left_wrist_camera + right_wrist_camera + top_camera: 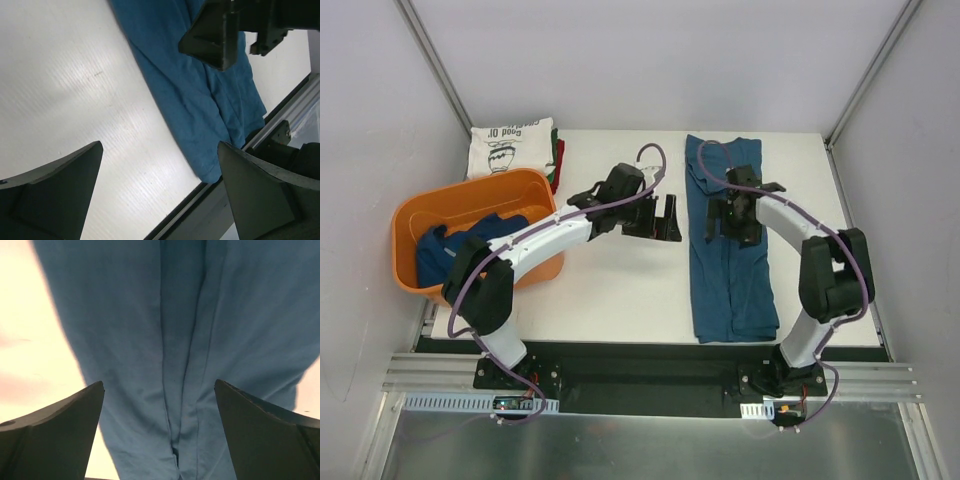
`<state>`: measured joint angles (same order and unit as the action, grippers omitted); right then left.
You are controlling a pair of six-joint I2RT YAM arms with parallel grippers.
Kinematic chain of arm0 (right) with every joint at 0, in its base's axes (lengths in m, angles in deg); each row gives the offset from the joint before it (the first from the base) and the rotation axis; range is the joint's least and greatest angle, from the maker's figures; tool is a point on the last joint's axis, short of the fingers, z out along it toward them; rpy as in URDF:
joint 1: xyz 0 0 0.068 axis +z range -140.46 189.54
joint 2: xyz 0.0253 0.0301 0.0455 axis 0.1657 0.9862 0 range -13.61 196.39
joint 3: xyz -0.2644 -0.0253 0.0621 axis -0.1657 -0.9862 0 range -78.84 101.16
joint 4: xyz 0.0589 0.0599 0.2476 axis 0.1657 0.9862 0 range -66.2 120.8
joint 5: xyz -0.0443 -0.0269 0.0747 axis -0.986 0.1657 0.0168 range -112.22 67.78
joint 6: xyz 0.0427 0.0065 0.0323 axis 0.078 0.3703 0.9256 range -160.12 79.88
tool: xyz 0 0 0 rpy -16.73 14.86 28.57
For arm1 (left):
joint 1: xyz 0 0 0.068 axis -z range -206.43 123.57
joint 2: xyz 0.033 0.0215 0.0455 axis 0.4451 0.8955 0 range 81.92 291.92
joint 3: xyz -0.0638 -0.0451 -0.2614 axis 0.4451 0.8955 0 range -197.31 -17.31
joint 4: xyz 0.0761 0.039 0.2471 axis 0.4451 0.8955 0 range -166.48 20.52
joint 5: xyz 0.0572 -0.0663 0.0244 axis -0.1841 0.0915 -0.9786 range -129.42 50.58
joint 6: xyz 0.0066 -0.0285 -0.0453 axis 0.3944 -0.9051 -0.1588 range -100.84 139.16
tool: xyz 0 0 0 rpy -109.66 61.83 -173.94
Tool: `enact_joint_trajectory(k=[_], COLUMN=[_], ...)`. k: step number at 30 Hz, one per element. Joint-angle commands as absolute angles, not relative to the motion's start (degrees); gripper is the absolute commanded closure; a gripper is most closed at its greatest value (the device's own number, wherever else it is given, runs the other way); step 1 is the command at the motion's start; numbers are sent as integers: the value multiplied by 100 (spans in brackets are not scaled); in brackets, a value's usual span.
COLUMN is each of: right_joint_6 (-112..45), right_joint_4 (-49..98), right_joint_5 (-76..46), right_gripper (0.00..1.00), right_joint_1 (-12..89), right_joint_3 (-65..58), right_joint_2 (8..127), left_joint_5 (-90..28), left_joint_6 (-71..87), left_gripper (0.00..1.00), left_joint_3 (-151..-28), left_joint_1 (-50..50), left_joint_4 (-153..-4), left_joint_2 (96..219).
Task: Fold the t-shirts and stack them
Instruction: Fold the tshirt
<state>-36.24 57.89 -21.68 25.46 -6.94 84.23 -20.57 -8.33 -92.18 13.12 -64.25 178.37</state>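
A dark blue t-shirt lies on the white table, folded lengthwise into a long strip running from back to front at the right. It also shows in the left wrist view and fills the right wrist view. My right gripper is open and empty, just above the strip's middle. My left gripper is open and empty over bare table left of the strip. Another dark blue t-shirt lies crumpled in the orange tub. A folded cream t-shirt tops a stack with green and red ones at the back left.
The orange plastic tub stands at the left, on the table against the wall. The table's front edge with a metal rail runs close to the strip's near end. Grey walls enclose the table on three sides.
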Motion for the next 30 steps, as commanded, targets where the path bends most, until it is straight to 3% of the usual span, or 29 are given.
enact_joint_trajectory(k=[1, 22, 30], right_joint_6=[-3397, -1867, -2289], right_joint_4=[5861, 6158, 6687], right_joint_5=[-2634, -2537, -2846], right_gripper=[3, 3, 3], right_joint_1=[2834, 3819, 3898], right_joint_3=[-818, -599, -1071], right_joint_2=[8798, 9266, 7055], left_joint_5=[-2245, -2422, -1920], left_joint_6=[-862, -826, -1107], left_gripper=[1, 1, 1], left_joint_3=[-8842, -8139, -7287], left_joint_1=[1409, 1400, 1750], left_joint_4=[-6417, -6119, -6048], left_joint_2=[17562, 16832, 16173])
